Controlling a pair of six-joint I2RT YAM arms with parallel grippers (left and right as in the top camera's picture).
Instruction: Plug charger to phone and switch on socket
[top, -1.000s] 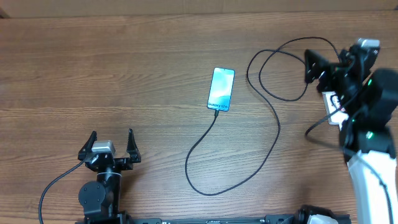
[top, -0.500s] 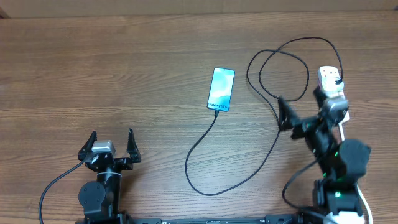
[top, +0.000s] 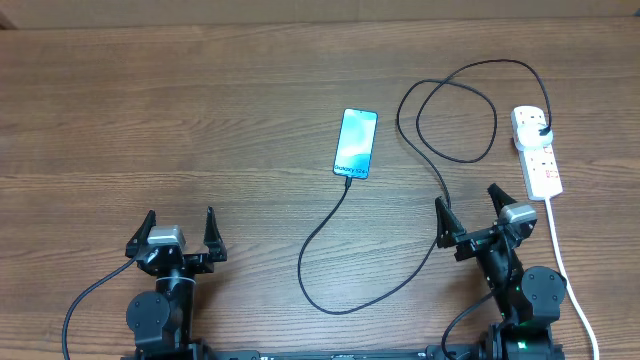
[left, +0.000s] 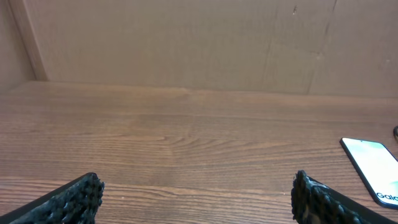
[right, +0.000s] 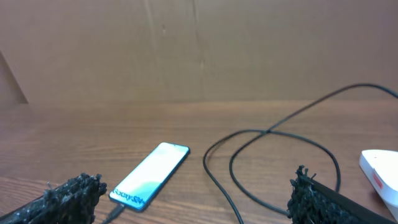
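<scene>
Phone (top: 356, 142) lies face up at mid-table, toward the far edge, with the charger (top: 300, 265) connector at its near end. The cable loops right, its plug sitting in the socket (top: 537, 150) by the right edge. Your left gripper (top: 180, 215) and right gripper (top: 467, 200) hang spread wide and empty along the near edge.

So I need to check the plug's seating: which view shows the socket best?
Overhead: the whole socket shows, with the charger plug in its far end. The right wrist view catches only a white corner at the frame's edge; the left wrist view shows none of it.
</scene>
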